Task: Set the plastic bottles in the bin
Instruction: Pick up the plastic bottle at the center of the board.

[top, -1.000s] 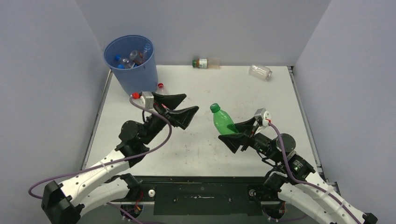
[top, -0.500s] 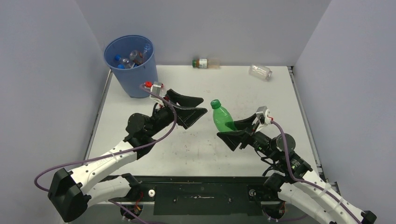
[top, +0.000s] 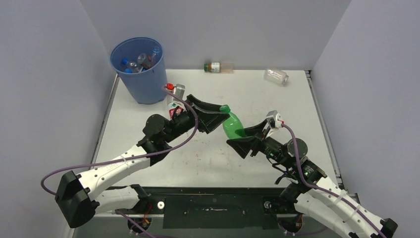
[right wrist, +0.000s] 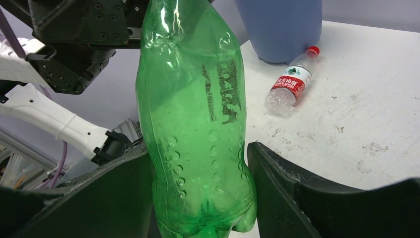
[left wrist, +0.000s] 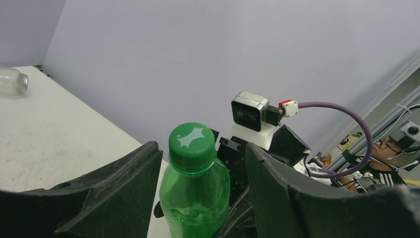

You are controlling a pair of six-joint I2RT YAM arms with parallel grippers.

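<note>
My right gripper (top: 236, 136) is shut on the lower body of a green bottle (top: 231, 126) and holds it above the table, cap toward the left arm. In the right wrist view the bottle (right wrist: 195, 114) fills the space between the fingers of the gripper (right wrist: 198, 151). My left gripper (top: 224, 114) is open, its jaws on either side of the green cap (left wrist: 192, 140) with small gaps. The blue bin (top: 141, 69) stands at the far left corner with several bottles inside (top: 138, 62). It also shows in the right wrist view (right wrist: 280, 27).
A clear bottle with a red label and red cap (right wrist: 292, 82) lies on the table beside the bin's base. An orange-tinted bottle (top: 215, 67) lies at the back wall. A clear bottle (top: 276, 76) lies at the far right, also in the left wrist view (left wrist: 11, 82).
My left gripper has swung right from beside the bin until its open jaws straddle the green bottle's cap. My right gripper has barely moved and still holds the bottle.
</note>
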